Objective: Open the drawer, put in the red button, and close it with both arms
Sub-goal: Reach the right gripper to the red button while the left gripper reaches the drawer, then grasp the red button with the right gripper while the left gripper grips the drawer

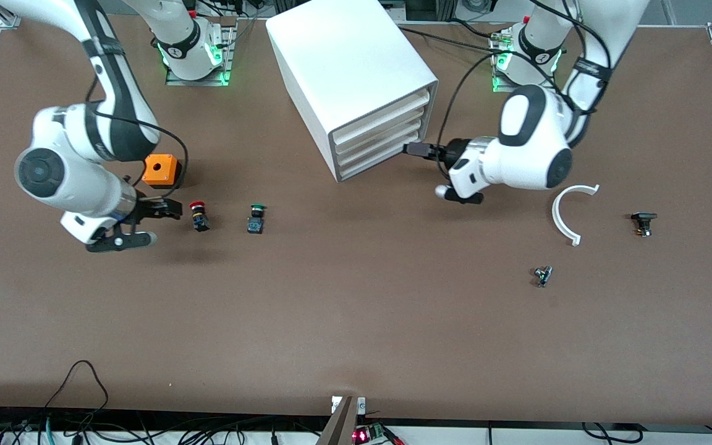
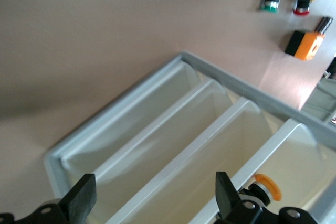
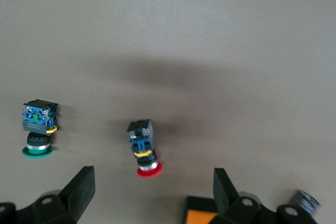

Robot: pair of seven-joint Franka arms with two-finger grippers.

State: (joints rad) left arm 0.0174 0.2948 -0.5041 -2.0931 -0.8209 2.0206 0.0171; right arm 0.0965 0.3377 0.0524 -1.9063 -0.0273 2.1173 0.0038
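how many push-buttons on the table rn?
2: red-capped push-button lying beside the right gripper; green-capped push-button beside it, toward the left arm's end. Small dark parts there unidentifiable.

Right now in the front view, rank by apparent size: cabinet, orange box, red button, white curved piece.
1. cabinet, by far the largest
2. white curved piece
3. orange box
4. red button, smallest

The curved piece spans more than the box but is thin, so ranks 2 and 3 are close.

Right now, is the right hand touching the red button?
Apart. The right wrist view shows the red button lying on bare table between the right hand's open fingers, untouched.
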